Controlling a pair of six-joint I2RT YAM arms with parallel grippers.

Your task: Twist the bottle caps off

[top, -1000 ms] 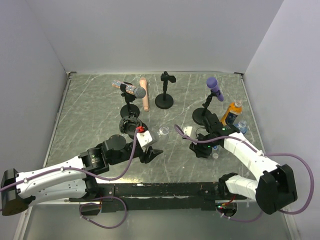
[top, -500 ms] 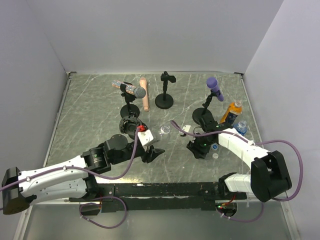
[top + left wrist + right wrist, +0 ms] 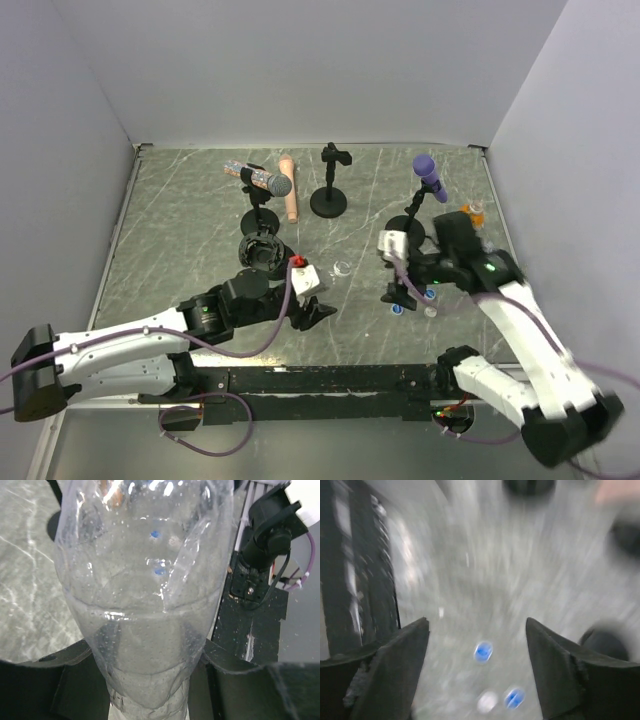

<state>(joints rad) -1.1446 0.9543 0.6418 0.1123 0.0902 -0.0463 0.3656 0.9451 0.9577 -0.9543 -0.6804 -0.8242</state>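
**Top external view.** Three bottle caps lie loose on the tabletop (image 3: 200, 230) at centre right. Two are blue (image 3: 397, 308) (image 3: 430, 295) and one is whitish (image 3: 431, 311), and all sit close together. The right gripper (image 3: 399, 291) hangs just above them. The left gripper (image 3: 318, 308) is at centre and pinches a clear bottle (image 3: 342, 268). One orange bottle (image 3: 472, 211) stands at the right edge, partly hidden behind the right arm. Along the far side are two microphones on stands, one grey-headed (image 3: 265, 181) and one purple-headed (image 3: 428, 176). One empty stand (image 3: 330, 196) is between them, and one peach-coloured cylinder (image 3: 289, 190) lies flat beside the grey-headed microphone.

**Left wrist view.** The clear bottle (image 3: 145, 580) fills the frame, its wall beaded with droplets. Its narrow end is clamped between the two dark fingers (image 3: 55, 672), one on each side.

**Right wrist view.** The picture is blurred. The two fingers (image 3: 400, 660) are spread wide with nothing between them. Below, on the tabletop, lie the same three caps. One blue cap (image 3: 483, 651) is apart from the others, while the second blue cap (image 3: 514, 698) and the whitish cap (image 3: 487, 701) lie side by side.
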